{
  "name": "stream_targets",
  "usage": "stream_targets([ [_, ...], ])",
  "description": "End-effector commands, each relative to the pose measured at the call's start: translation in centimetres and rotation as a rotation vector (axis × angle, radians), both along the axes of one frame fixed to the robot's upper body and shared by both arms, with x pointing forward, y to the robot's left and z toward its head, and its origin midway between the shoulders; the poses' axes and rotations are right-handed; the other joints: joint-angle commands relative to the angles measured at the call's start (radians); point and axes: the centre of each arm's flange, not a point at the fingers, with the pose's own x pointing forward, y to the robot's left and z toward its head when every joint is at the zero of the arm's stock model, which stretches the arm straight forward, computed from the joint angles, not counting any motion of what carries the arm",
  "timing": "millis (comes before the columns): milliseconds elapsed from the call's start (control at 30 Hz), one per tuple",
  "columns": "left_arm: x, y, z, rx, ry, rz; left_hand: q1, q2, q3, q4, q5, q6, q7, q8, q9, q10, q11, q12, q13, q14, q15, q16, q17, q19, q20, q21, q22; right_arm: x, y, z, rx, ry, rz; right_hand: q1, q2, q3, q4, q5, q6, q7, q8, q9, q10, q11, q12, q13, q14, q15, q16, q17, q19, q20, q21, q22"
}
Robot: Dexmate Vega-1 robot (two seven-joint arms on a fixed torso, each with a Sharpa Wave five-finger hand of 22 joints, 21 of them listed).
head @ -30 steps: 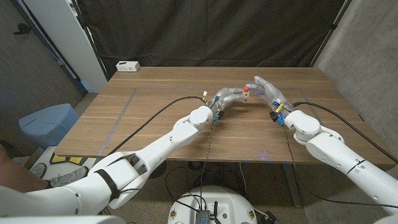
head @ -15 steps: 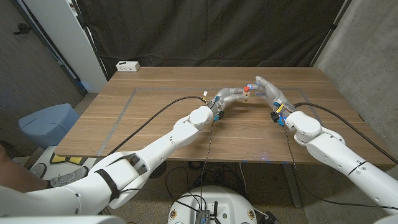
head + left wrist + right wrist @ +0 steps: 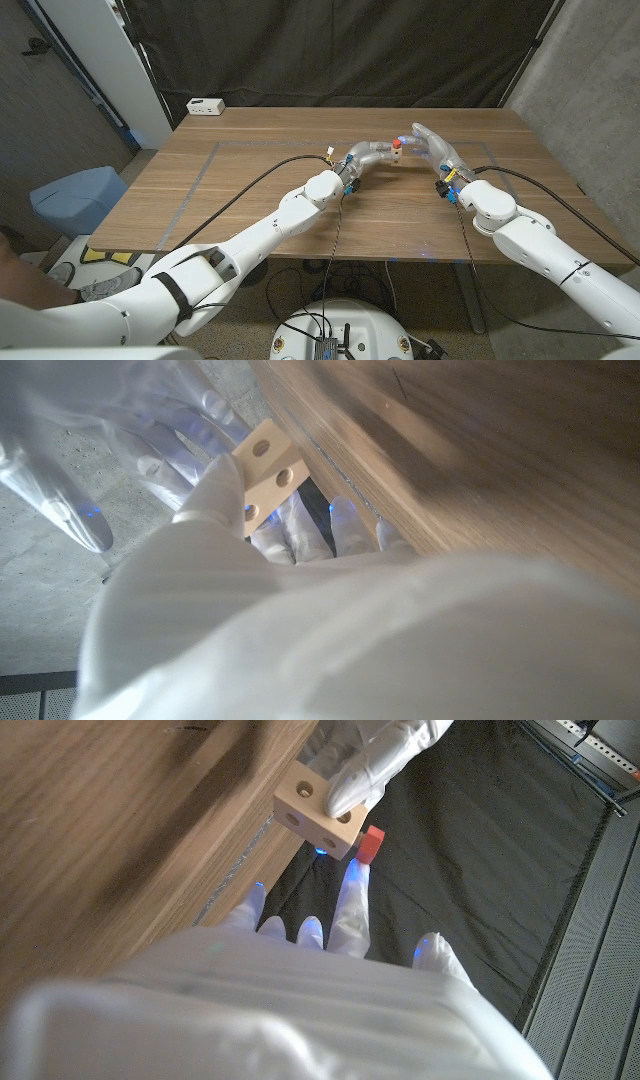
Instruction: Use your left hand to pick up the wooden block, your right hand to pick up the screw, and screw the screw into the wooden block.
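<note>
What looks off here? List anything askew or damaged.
Nothing stands out. The left hand holds the wooden block intact; the red-headed screw sits on top of it, and the right hand is beside it with fingers spread.

Two glossy white arms with smooth, rounded shells, thick near the shoulders and tapering toward the wrists. A dark band around the left upper arm. Black cables along the outside of both forearms, looping free near the elbows. At each wrist a ball-shaped white joint, then a small cluster of blue and yellow connectors. Left hand (image 3: 371, 154) and right hand (image 3: 431, 144) pale grey-white, covered in a slightly translucent, shiny skin. Fingers (image 3: 352, 910) slim with rounded tips; small blue lights glowing at several fingertips (image 3: 343, 513). Back of each hand broad, smooth and white in the wrist views.
</note>
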Motion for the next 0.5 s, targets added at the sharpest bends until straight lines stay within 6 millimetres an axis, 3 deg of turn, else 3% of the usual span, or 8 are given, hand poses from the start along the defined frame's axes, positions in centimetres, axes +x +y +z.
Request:
stream_targets([
  [33,0.23,-0.04,0.05,0.0,0.002,-0.006,0.005,0.018,0.018,0.013,0.007,0.022,0.008,0.008,0.004,0.01,-0.004,0.021,0.022,0.006,-0.053,0.0,0.002,-0.004,0.006,0.006,0.005,-0.21,-0.08,-0.21,0.01,0.005,-0.016,0.002,0.009,0.007,-0.001,0.006,0.014,0.003,0.007,0.002,0.015,-0.002,0.007,0.003,0.005,-0.005,0.005,0.002,0.011,0.005,0.005,0.002],
  [500,0.73,-0.01,0.26,0.003,0.006,-0.005,0.006,0.019,0.019,0.012,0.007,0.022,0.008,0.008,0.004,0.01,-0.004,0.021,0.022,0.007,-0.054,0.0,0.003,-0.004,0.007,0.006,0.005,-0.22,-0.07,-0.2,0.007,0.009,-0.017,0.005,0.01,0.01,-0.003,0.006,0.04,0.011,0.01,0.002,0.045,0.002,0.013,0.003,0.015,-0.008,0.006,0.001,0.017,0.003,0.005,0.002],
])
